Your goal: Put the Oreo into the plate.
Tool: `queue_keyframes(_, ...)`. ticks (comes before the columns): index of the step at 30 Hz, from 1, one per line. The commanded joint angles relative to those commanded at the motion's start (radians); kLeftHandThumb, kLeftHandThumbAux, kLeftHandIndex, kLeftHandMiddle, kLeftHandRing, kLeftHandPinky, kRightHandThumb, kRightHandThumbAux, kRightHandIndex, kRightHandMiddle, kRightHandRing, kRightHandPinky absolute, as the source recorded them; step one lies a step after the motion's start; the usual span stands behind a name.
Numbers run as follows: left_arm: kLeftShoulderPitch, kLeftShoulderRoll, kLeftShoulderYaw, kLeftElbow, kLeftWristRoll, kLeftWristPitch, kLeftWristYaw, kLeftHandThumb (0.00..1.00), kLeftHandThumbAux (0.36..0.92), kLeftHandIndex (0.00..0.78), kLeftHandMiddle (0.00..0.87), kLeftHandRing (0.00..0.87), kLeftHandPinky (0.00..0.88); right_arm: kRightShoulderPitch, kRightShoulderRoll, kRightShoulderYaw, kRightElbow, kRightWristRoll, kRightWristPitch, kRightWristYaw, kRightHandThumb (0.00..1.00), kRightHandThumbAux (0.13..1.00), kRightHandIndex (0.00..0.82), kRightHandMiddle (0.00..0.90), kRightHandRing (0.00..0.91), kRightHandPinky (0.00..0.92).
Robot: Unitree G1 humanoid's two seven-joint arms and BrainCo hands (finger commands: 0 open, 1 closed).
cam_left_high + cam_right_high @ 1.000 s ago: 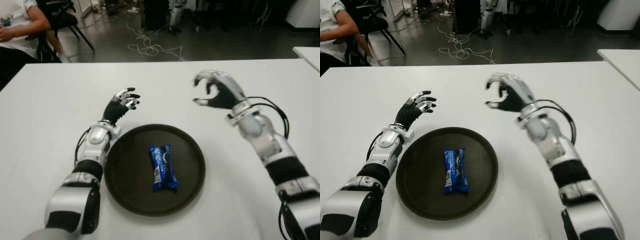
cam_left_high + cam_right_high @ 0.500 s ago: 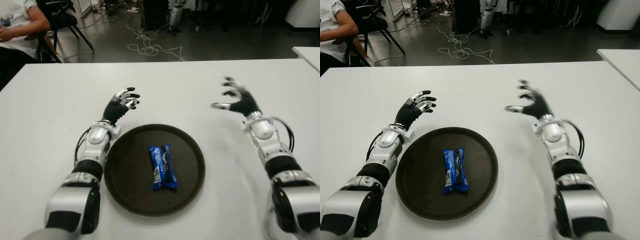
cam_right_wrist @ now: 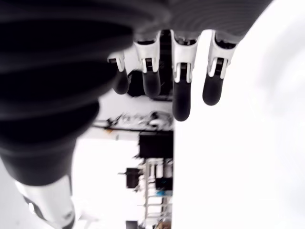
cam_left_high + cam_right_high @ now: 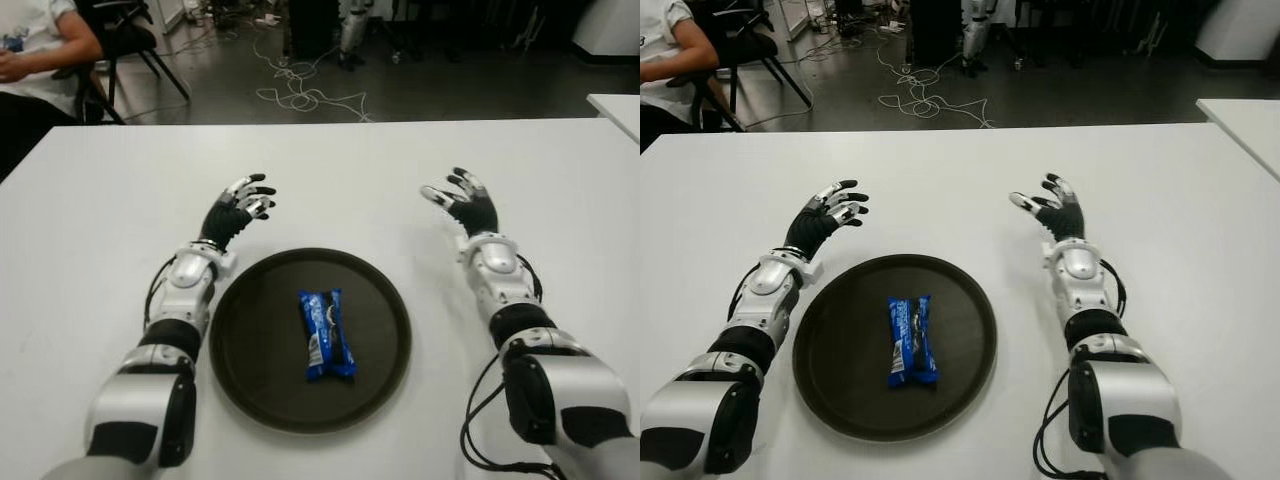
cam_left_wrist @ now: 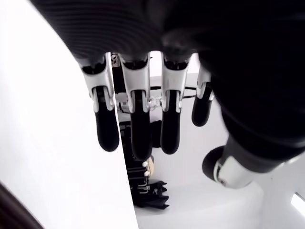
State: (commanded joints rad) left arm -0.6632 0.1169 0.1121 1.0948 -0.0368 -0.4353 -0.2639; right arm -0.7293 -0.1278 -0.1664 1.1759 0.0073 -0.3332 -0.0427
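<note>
A blue Oreo packet [image 4: 327,334] lies lengthwise in the middle of a round dark plate [image 4: 250,340] on the white table [image 4: 100,200]. My left hand [image 4: 240,205] shows beyond the plate's far left rim, fingers relaxed and empty. To the far right of the plate, my right hand [image 4: 462,200] has its fingers spread with nothing in them. Both wrist views show straight fingers [image 5: 138,124] [image 3: 181,90] around no object.
A seated person [image 4: 40,50] is at the far left beyond the table. Cables [image 4: 300,95] lie on the dark floor behind. A second white table's corner [image 4: 615,105] shows at the right edge.
My right hand has dropped from a raised, curled pose above the table, moved right and back toward me, and spread its fingers. The left hand and the Oreo packet have stayed put.
</note>
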Motion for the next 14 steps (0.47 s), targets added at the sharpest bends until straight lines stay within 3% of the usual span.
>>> queue_keyframes(14,0.005,0.001,-0.011,-0.01,0.009,-0.001,0.023,0.082,0.674,0.195,0.308,0.304,0.332,-0.012,-0.011,0.033,0.021,-0.034,0.002,-0.027,0.0,0.699,0.14,0.203,0.191,0.169)
